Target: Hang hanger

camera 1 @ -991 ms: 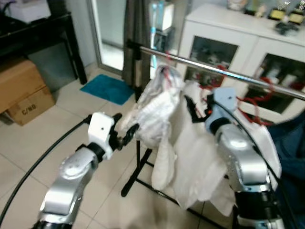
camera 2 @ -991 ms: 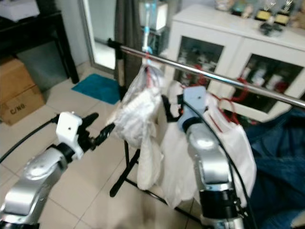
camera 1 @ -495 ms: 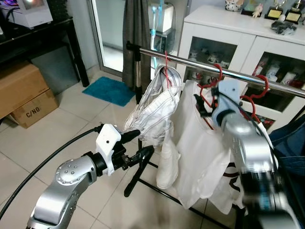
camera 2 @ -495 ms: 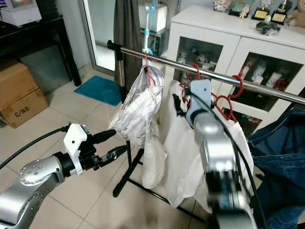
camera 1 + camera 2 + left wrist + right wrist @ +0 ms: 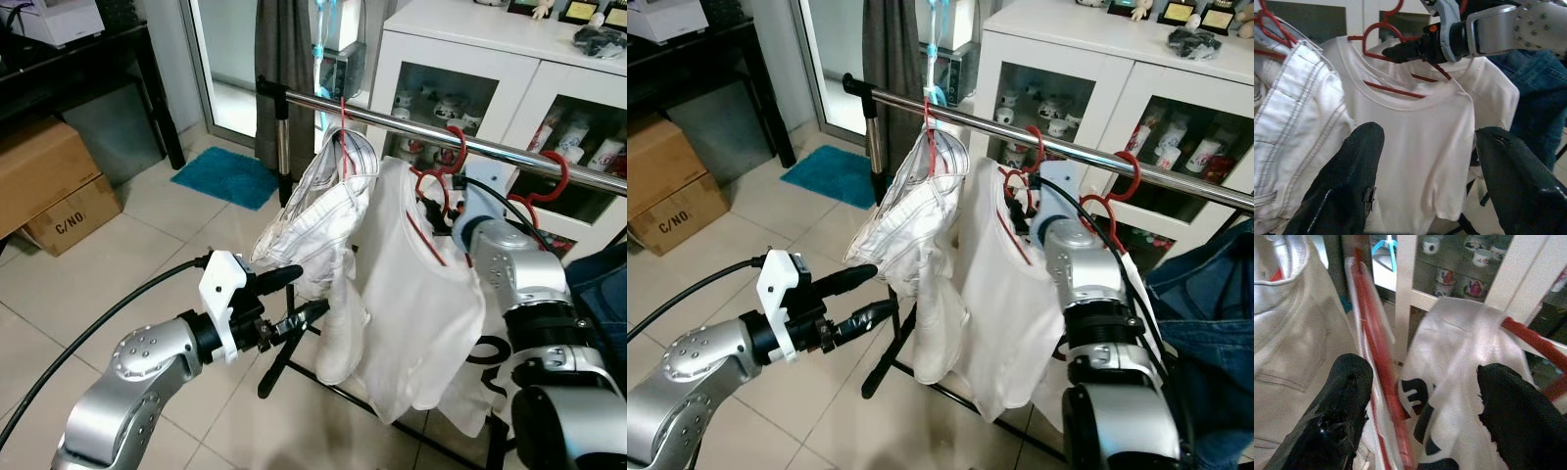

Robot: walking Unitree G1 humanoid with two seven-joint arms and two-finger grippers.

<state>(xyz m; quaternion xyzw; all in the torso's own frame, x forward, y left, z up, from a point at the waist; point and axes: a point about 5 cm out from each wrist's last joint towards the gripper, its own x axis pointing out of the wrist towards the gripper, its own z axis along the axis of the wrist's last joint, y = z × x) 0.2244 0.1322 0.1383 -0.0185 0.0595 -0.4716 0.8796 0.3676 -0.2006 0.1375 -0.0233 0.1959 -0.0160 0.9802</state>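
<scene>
Clothes rail point(image 5: 411, 125), chrome, runs across the scene on a black stand, in front of a white glass-door cabinet point(image 5: 509, 69).

Red hanger point(image 5: 431, 201) hooked over the rail near its middle, carrying a white T-shirt point(image 5: 416, 304). Toward the rail's left end hangs a white garment with grey stitching point(image 5: 318, 230) on its own red hook. Toward the right end, more red hooks point(image 5: 549, 176) sit on the rail, and a dark blue denim garment point(image 5: 1205, 323) hangs beyond them.

Right end effector point(image 5: 1400, 50) up at the T-shirt's collar, just beside the red hanger's neck. In the right wrist view its fingers point(image 5: 1347, 396) stand spread wide, a red hanger arm and white cloth between them, not pinched.

Left end effector point(image 5: 294, 299) held low, in front of the stitched garment's lower part. Fingers point(image 5: 1352, 171) spread apart, holding nothing; the T-shirt shows between them in the left wrist view.

Floor: pale tiles, a teal mat point(image 5: 225, 178) by the doorway. Cardboard box point(image 5: 69, 215) under a black table point(image 5: 88, 59) reads "C/NO".
</scene>
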